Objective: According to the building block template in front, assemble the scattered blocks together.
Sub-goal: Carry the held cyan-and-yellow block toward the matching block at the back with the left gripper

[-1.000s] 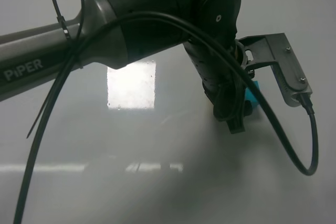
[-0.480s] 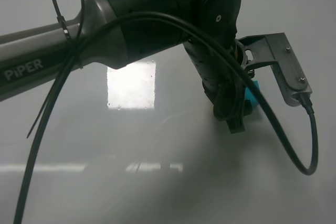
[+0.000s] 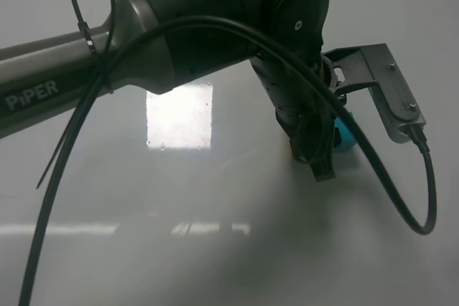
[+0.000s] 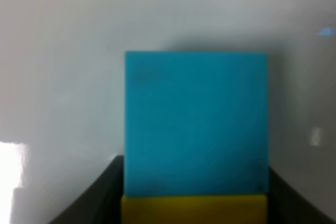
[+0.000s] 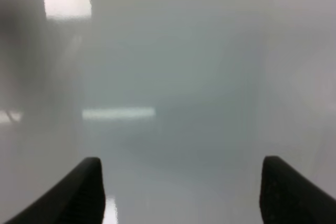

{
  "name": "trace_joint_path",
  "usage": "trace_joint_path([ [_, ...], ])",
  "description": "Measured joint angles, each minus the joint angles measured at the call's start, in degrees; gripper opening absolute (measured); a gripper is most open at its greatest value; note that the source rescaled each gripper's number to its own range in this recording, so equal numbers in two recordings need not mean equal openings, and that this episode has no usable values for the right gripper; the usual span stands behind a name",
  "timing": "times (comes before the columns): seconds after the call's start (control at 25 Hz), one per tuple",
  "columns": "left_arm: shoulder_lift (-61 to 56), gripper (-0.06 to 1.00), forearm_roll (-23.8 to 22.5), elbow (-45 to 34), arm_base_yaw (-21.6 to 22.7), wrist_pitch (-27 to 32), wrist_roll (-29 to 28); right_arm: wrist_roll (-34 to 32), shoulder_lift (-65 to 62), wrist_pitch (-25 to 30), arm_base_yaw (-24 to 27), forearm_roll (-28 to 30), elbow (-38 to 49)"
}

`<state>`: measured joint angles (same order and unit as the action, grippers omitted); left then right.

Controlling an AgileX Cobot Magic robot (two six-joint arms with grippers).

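Teal cube [image 4: 195, 123] flush against yellow cube [image 4: 194, 208], pinched between left gripper [image 3: 320, 155] jaws for joining; right gripper [image 5: 181, 192] spread, empty.

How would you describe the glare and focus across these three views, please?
Exterior high: a bright square glare patch on the table, arm looming close. Left wrist: the teal cube and yellow cube fill the frame, soft-edged. Right wrist: hazy, only blurred fingertips and reflections.

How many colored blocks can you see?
2. A teal block sits between the left claw's fingers, and a yellow block touches its near edge, closest to the camera. The arm could be hiding others.
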<state>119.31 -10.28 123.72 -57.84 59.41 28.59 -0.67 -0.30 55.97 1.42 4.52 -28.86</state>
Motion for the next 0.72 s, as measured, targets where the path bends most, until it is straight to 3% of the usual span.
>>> trace_joint_path([
  [0.48,0.3,0.06,-3.0,10.2,-0.6,9.6,1.3,0.0,0.0,0.0,0.0,0.0,0.0],
  [0.72,-0.6,0.06,-6.3,13.4,-1.0,10.6,2.4,0.0,0.0,0.0,0.0,0.0,0.0],
])
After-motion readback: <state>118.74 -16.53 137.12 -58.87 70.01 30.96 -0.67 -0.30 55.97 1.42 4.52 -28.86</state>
